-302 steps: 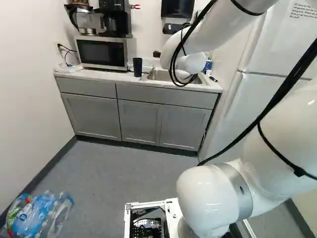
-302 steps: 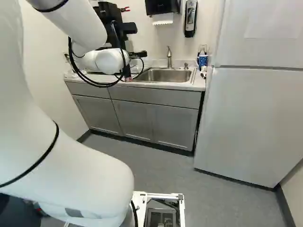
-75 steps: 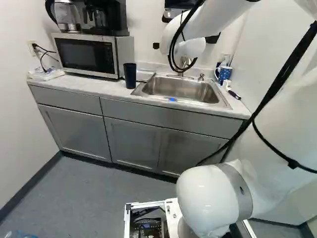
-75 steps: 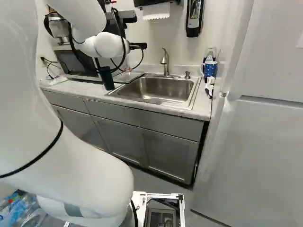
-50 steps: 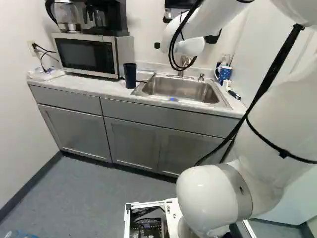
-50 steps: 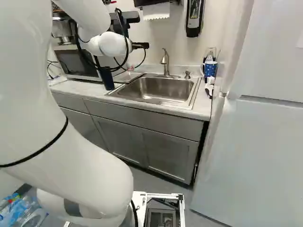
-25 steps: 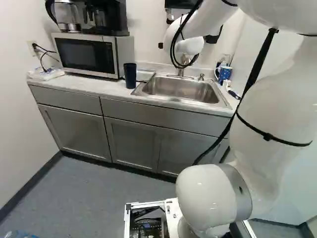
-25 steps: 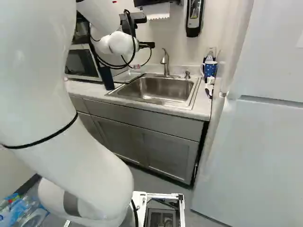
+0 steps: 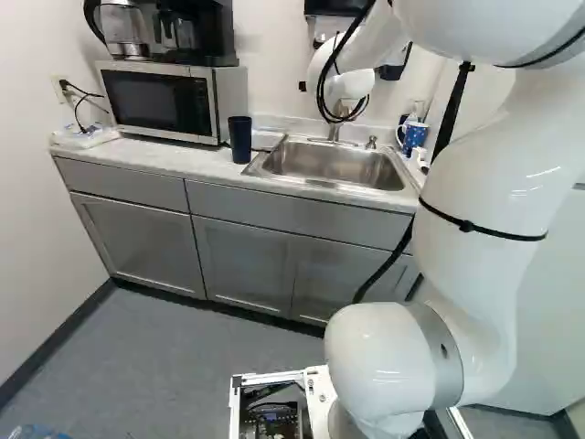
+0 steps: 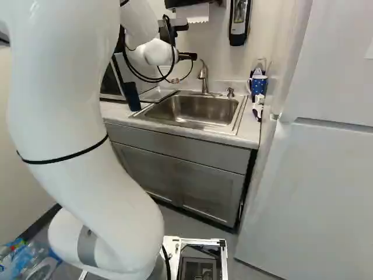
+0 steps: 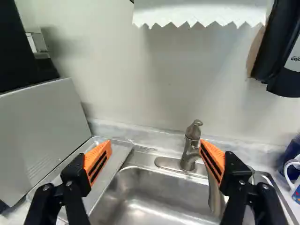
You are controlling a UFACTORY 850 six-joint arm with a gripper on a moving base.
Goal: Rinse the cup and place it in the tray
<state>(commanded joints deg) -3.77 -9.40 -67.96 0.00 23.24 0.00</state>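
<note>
In the left base view, the dark cup [image 9: 239,139] stands upright on the counter [image 9: 155,157], just beside the sink [image 9: 336,165] on the side toward the microwave [image 9: 157,101]; a blue patterned mug [image 9: 414,137] sits past the sink's opposite end. I take the dark one to be the cup meant, since it is nearer the tray, though that is a judgement. In the right base view, the same cup is outside the sink's basin, close to the shallow tray [image 10: 156,94] that lies next to the sink, and the faucet [image 10: 203,79] rises behind the basin. In the wrist view, the gripper [image 11: 155,144] is spread wide with nothing held, its orange pads [image 11: 98,157] well apart and aimed over the sink toward the faucet; the cup does not show here, and I see no running water. So neither half of the job looks done: the cup seems unrinsed, and it is not in the tray. Left to do, as I judge it: grasp the cup, bring it over the sink, run water, rinse, then set it in the tray beside the sink.
</note>
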